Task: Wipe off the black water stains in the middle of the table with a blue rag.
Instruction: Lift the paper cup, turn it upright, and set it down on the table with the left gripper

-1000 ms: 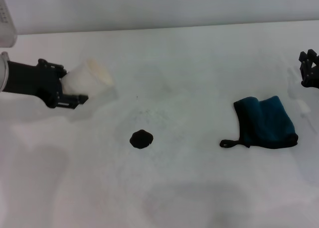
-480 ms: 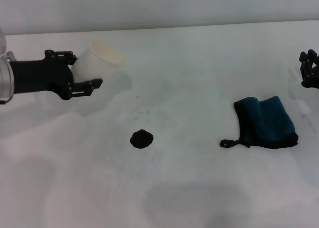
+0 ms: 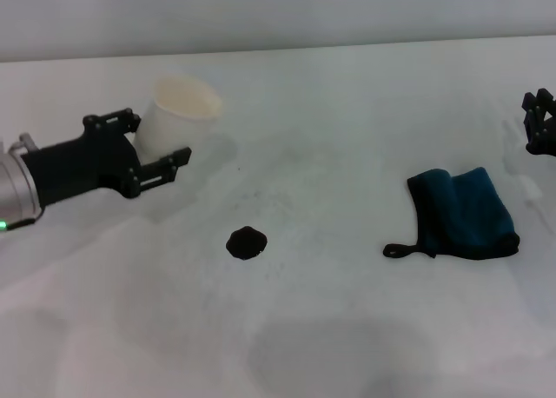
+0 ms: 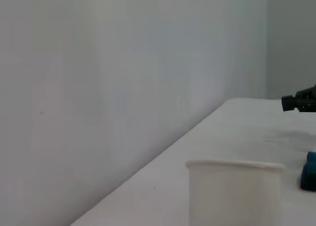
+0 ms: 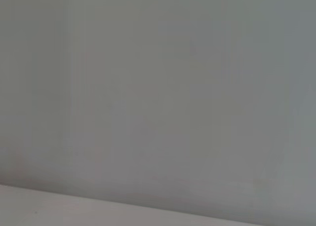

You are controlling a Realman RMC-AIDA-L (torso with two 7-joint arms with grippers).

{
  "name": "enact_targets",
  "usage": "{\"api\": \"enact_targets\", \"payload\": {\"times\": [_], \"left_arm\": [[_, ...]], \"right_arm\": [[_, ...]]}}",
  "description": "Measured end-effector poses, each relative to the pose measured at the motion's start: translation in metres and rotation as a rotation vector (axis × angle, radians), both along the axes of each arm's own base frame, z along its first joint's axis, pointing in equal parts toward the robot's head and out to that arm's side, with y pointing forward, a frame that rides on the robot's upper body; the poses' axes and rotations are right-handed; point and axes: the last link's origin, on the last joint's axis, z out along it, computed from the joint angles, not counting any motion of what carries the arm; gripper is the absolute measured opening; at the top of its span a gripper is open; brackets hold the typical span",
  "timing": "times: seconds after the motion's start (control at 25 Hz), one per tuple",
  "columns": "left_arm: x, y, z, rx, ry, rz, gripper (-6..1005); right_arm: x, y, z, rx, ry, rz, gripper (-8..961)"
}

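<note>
The black water stain (image 3: 246, 242) is a small glossy blot on the white table (image 3: 330, 328), near its middle. The blue rag (image 3: 465, 211) lies folded to the right of it, its black loop pointing toward the stain; an edge of the rag (image 4: 310, 170) also shows in the left wrist view. My left gripper (image 3: 157, 135) is at the left, behind the stain, shut on a white paper cup (image 3: 178, 111) that stands upright. My right gripper (image 3: 539, 124) hangs at the far right edge, behind the rag and apart from it.
A tiny dark speck (image 3: 239, 169) sits on the table between the cup and the stain. The left wrist view shows the paper cup (image 4: 234, 191) close up, the right gripper (image 4: 300, 100) far off, and a grey wall behind the table.
The left gripper swung right with the cup, turning it from tilted to upright, and rose a little. Rag, stain and right gripper stayed put.
</note>
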Motion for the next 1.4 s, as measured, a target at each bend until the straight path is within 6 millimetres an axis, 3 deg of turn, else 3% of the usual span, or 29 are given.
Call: {"api": "enact_targets", "payload": {"times": [0.68, 1.4], "left_arm": [[-0.034, -0.035, -0.013, 0.175, -0.098, 0.094, 647], [-0.052, -0.063, -0.044, 0.251, -0.026, 0.136, 646]], "right_arm": [[0.003, -0.001, 0.000, -0.001, -0.003, -0.019, 152], [0.009, -0.007, 0.000, -0.004, -0.009, -0.046, 153]]}}
